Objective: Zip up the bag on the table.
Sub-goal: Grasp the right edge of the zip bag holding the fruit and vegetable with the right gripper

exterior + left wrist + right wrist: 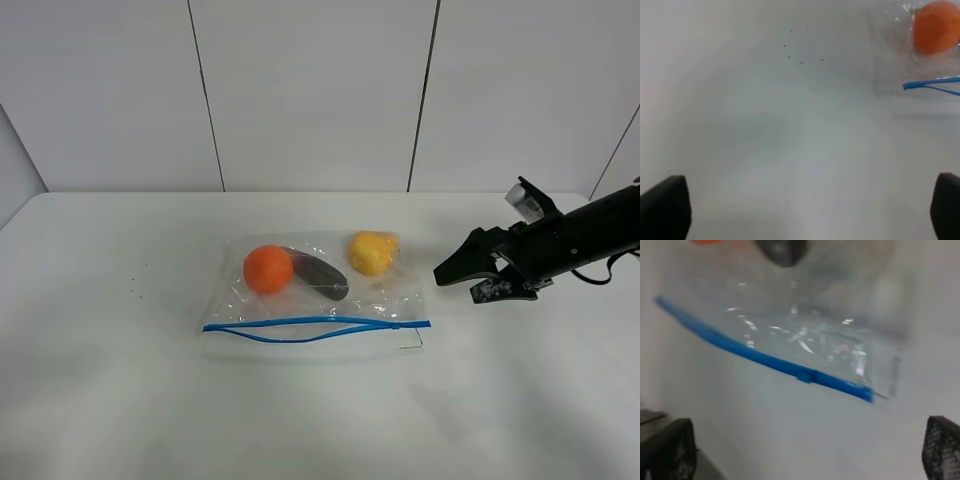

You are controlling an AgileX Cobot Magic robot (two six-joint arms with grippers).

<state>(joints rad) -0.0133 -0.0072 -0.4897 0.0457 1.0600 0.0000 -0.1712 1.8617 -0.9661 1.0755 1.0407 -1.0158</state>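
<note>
The clear bag [316, 290] lies flat in the middle of the white table [120, 400]. An orange fruit [268, 268], a dark purple one [322, 276] and a yellow one [371, 252] show through it. Its blue zipper strip [310, 327] runs along the near edge, its two strands parted over the left and middle stretch. A small slider [807, 376] sits near the strip's right end. My right gripper [466, 283] hovers open just right of the bag, nothing between its fingers [942, 447]. My left gripper [805, 212] is open over bare table left of the bag; the strip's left end [927, 85] shows.
A white panelled wall [310, 90] stands behind the table's far edge. A few tiny dark specks [800, 52] mark the tabletop left of the bag. The left arm does not appear in the exterior high view.
</note>
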